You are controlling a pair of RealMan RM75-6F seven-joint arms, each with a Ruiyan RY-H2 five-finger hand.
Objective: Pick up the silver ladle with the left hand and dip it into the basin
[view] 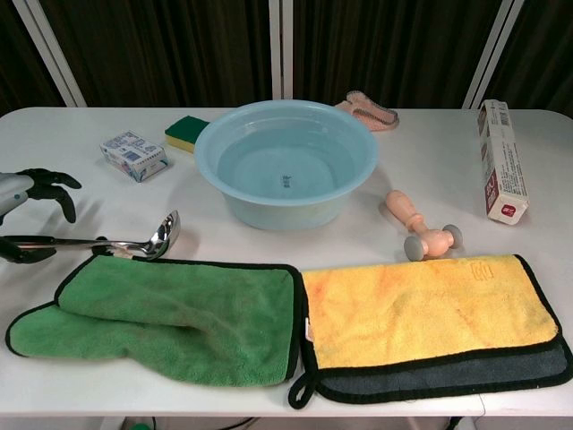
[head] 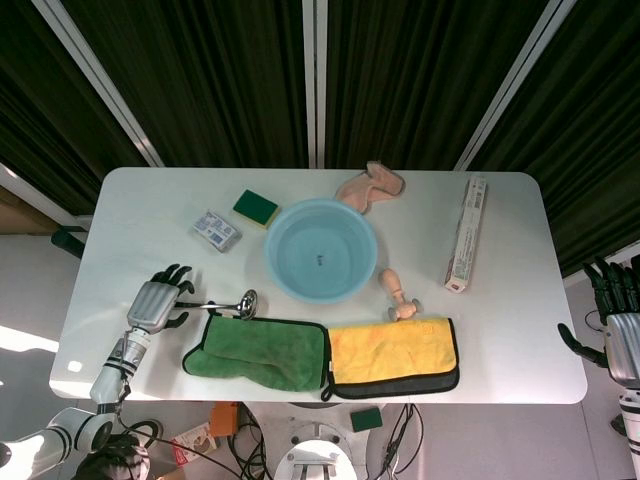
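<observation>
The silver ladle (head: 240, 302) (view: 134, 242) lies flat on the white table, its bowl pointing toward the light blue basin (head: 271, 262) (view: 286, 211), which holds water. My left hand (head: 158, 300) (view: 27, 193) is at the ladle's handle end, near the table's left edge. Its fingers are spread above the handle and its thumb lies below it, not closed on it. My right hand (head: 620, 322) hangs off the table's right edge, fingers apart and holding nothing; it does not show in the chest view.
A green cloth (head: 260, 352) (view: 170, 318) lies just in front of the ladle, a yellow cloth (head: 395, 352) beside it. A wooden roller (head: 397, 295), a long box (head: 466, 233), a pink item (head: 370, 185), a green sponge (head: 256, 208) and a small packet (head: 216, 230) surround the basin.
</observation>
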